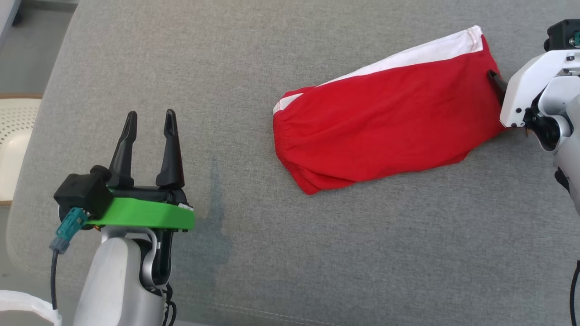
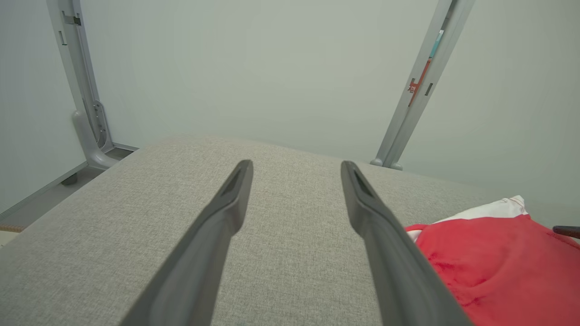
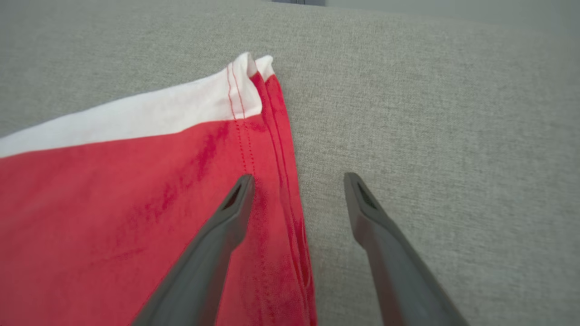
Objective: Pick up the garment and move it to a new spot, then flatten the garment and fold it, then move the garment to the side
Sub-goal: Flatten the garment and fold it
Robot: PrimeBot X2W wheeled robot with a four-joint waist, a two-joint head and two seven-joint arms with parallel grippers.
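Note:
The garment (image 1: 385, 122) is a pair of red shorts with a white side stripe, folded and lying on the grey cushion at the right, waistband toward the middle. My right gripper (image 3: 297, 179) stands open above the garment's hemmed end (image 3: 272, 149), one finger over the red cloth and the other over bare cushion. In the head view a dark fingertip (image 1: 495, 80) of it sits at the garment's right end. My left gripper (image 1: 150, 118) is open and empty, well left of the garment. The left wrist view has the garment (image 2: 494, 267) at its lower right, beside that gripper (image 2: 297, 167).
The grey cushion (image 1: 253, 253) spreads wide to the left and front of the garment. A pale perforated object (image 1: 13, 136) lies past the cushion's left edge. Beyond the far edge stand a plain wall and two grey metal posts (image 2: 421, 86).

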